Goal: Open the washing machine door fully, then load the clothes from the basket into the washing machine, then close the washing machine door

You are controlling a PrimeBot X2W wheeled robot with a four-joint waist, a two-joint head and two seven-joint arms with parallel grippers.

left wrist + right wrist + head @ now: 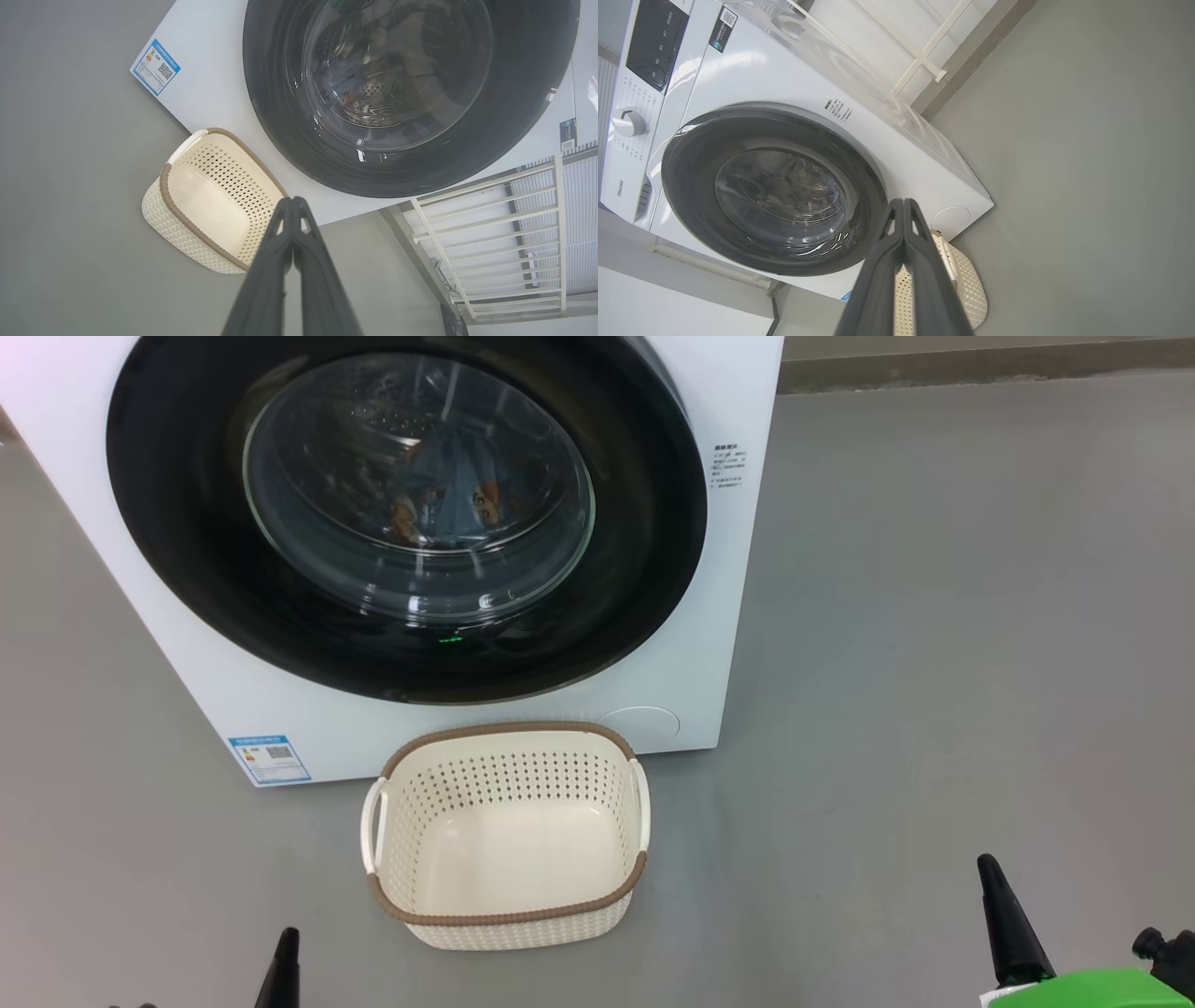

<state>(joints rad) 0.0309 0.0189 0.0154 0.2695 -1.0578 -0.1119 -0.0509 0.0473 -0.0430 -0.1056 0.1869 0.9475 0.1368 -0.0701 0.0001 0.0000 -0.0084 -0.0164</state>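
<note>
The left tool point(292, 203) and right tool point(903, 204) are both hanging low w/ fingers pressed together, gripping nothing, prob. because nothing's left to grab. The basket point(509, 917) is sitting empty on the floor point(934, 663) just in front of the washing machine point(728, 616). The clothes point(448, 490) are lying inside the drum point(373, 100), showing thru the glass of the washing machine door point(187, 523), which is sitting shut, so task is looking done.
</note>
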